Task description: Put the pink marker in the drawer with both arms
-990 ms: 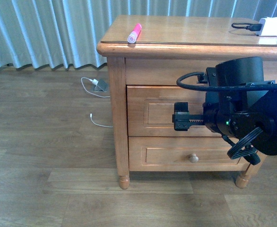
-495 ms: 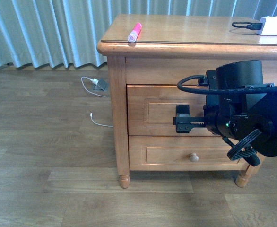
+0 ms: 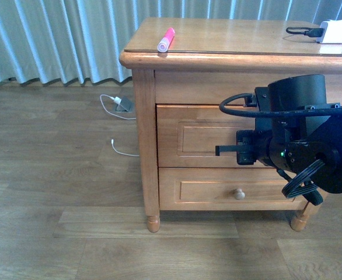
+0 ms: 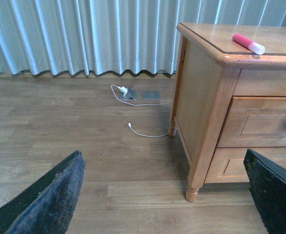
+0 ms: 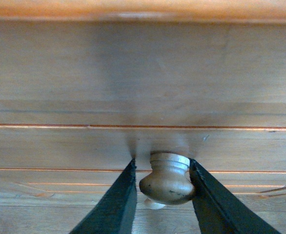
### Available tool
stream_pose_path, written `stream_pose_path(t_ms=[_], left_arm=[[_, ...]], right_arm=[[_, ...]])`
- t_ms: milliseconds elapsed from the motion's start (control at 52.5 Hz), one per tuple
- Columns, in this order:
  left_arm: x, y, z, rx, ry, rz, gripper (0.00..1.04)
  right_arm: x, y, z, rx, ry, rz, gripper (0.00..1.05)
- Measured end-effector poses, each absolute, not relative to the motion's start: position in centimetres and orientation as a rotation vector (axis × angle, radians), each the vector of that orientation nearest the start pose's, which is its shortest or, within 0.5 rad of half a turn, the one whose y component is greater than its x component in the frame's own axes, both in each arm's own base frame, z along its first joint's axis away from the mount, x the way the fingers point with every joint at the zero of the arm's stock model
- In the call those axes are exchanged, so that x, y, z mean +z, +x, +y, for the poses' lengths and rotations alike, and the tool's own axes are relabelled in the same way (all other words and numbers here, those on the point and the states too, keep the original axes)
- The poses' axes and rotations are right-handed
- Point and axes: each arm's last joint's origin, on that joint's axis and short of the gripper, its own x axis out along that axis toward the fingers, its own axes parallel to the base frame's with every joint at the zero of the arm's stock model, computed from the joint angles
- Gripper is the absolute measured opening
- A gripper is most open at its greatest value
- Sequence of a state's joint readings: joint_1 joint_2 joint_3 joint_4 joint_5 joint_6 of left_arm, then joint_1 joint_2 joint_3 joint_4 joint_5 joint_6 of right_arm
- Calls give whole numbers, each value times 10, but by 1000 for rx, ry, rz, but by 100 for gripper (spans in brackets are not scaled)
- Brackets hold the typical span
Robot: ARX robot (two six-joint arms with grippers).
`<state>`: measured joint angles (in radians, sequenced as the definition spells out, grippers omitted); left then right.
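pink marker [image 3: 166,40] atop nightstand [image 3: 229,35], far above right gripper [image 3: 219,150] clasping drawer knob [image 5: 167,178].

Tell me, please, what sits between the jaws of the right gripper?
The knob of the drawer sits there, and the right gripper has its jaws close against either side of it. The right wrist view shows this.

Still level at the drawer [image 3: 188,137] front.
Jaws closed in the front view, right gripper [image 3: 219,150] fingers [image 5: 117,200] now flanking the knob [image 5: 167,178].
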<state>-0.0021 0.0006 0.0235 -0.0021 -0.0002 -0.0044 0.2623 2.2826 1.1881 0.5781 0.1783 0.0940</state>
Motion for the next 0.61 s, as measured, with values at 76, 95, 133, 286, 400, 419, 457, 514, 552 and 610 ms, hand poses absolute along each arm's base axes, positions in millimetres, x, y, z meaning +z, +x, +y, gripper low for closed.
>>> stream_pose_path(t_ms=[76, 95, 133, 286, 400, 419, 457, 514, 552, 610], left_arm=[[171, 96, 0, -2, -4, -21, 99], [171, 96, 0, -2, -4, -21, 99], [171, 96, 0, -2, -4, -21, 99], [171, 96, 0, -2, -4, -21, 99], [171, 96, 0, -2, -4, -21, 99], [171, 96, 0, -2, -4, -21, 99], [171, 96, 0, -2, -4, -21, 99], [171, 96, 0, -2, -4, -21, 99], [171, 96, 0, -2, -4, -21, 99], [171, 96, 0, -2, -4, -21, 99]], right_arm=[[65, 427, 109, 59, -23, 510, 23], [64, 427, 109, 59, -23, 512, 23], [63, 426, 109, 59, -24, 516, 23], [64, 414, 109, 81, -23, 531, 23], [67, 394, 108, 94, -21, 558, 23], [67, 392, 108, 95, -22, 561, 23], [68, 385, 107, 96, -20, 572, 23], [69, 373, 106, 104, -11, 590, 23], [71, 363, 105, 110, -4, 605, 23], [72, 351, 103, 116, -1, 620, 23]])
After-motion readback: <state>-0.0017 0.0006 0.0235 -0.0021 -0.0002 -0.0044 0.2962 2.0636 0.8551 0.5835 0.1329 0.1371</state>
